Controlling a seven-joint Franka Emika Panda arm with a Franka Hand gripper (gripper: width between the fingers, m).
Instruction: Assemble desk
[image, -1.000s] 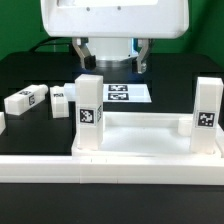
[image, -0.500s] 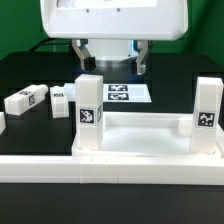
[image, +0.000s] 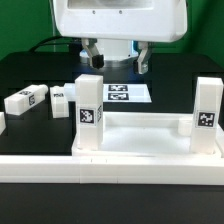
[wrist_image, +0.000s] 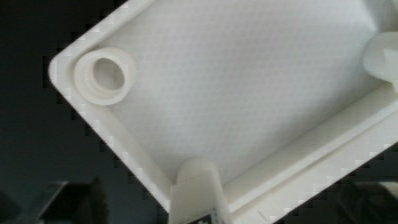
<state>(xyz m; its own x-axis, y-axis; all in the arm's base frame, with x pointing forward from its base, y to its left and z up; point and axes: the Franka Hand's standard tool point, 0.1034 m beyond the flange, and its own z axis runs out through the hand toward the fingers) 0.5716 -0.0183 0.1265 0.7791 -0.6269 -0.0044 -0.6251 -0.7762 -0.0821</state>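
The white-housed arm has slid a little toward the exterior view's right over the last second. It has carried the gripper (image: 118, 55) with it above the white tray. The jaws stand spread wide with nothing between them. I judge it is lining up over the work rather than grasping, so no leg is being fitted at this moment.

A long white L-shaped border rail (image: 40, 162) lies along the table's near edge. Just behind it sits the large white plastic tray-like desk top (image: 150, 125) with its raised rim. Two upright legs (image: 90, 112), white, square-section and carrying black-and-white tags, stand at its near corners.

The tray's bed is bare. In the wrist view one round corner socket (wrist_image: 107, 80) is empty.

Two loose legs (image: 25, 100), white and tagged, lie toward the table's edge on the exterior view's left, well apart from the tray. Beyond the tray lies the marker board (image: 125, 93).
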